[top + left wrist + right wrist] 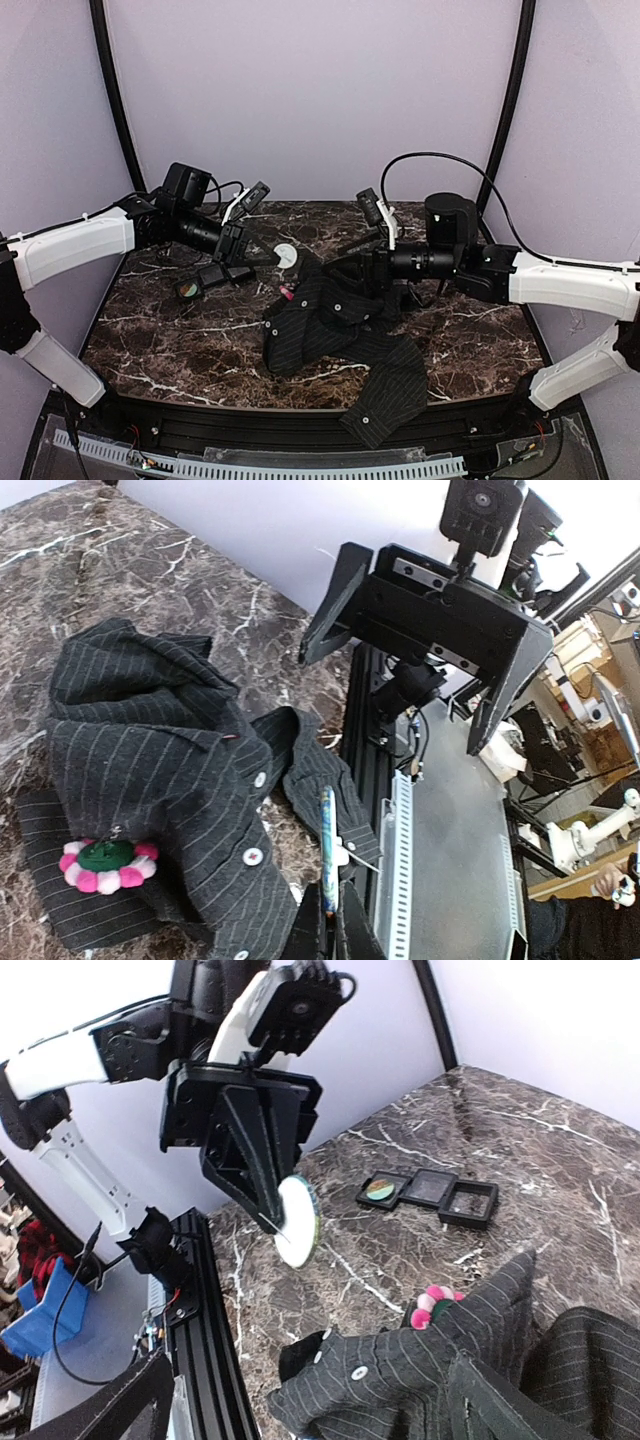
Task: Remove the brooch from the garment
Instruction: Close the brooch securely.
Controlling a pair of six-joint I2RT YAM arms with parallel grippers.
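Top view: locate brooch at left edge of crumpled pinstriped shirt on bench. Reads only as a pink speck here. Note left hand clenched on white disc.

Left wrist view: resolves pink petals round green centre. Note right hand released, jaws wide.

Right wrist view: adds three black trays — absent from left wrist view.

Handling, by judgement — light, soft-petalled, seated on limp cloth. Take hold at petal rim and hold shirt down.

Clad in white shells over black joints. Tipped with black angular fingers. Trailing a looped black cable at the right wrist.
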